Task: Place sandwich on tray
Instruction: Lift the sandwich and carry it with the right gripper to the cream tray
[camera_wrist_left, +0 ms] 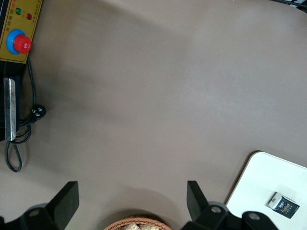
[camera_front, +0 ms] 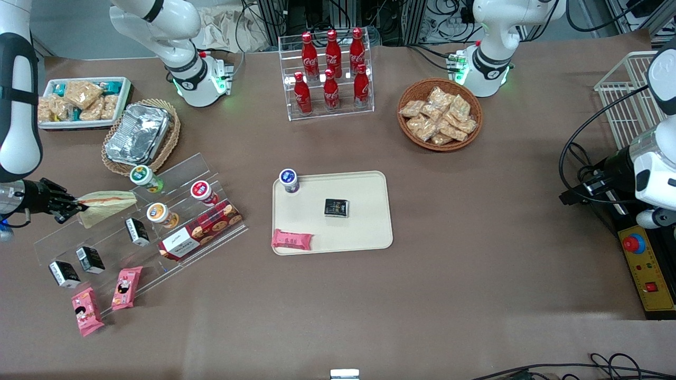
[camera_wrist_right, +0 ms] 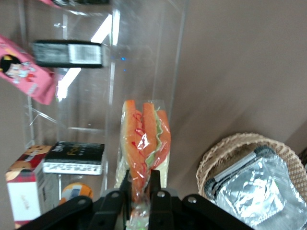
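Observation:
The sandwich is a wrapped wedge of pale bread with an orange and green filling edge. It hangs over the top step of the clear acrylic rack at the working arm's end of the table. My right gripper is shut on the sandwich's narrow end, and the two black fingers pinch the wrap. The cream tray lies flat at the table's middle. On it are a small blue-lidded cup, a black packet and a pink packet.
The rack holds small cups, black packets and a red cookie box. Pink packets lie at its foot. A foil container in a wicker basket stands just past the rack, with a white snack tray, a cola rack and a snack basket farther back.

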### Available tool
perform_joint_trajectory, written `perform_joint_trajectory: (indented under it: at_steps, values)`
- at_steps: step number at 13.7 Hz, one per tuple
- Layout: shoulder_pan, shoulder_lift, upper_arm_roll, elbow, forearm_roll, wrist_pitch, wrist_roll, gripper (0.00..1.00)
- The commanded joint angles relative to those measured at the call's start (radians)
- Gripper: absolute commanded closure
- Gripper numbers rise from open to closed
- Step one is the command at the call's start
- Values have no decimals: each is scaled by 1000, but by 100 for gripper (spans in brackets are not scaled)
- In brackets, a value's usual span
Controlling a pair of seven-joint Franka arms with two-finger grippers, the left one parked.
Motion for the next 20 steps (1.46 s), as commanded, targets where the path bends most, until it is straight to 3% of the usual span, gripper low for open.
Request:
perform_joint_trajectory:
  at_steps: [1, 4, 7, 13, 17, 20]
  values:
    - [-6, 16, 6, 121, -12, -94, -96, 96]
    - [-6, 25, 14, 183, 9, -126, -206, 96]
    - [5, 28, 27, 238, 12, -139, -457, 96]
    - [17, 20, 211, 358, 6, -142, -535, 96]
    - [202, 5, 236, 358, 3, -160, -539, 96]
    - [343, -1, 234, 358, 6, -145, -685, 96]
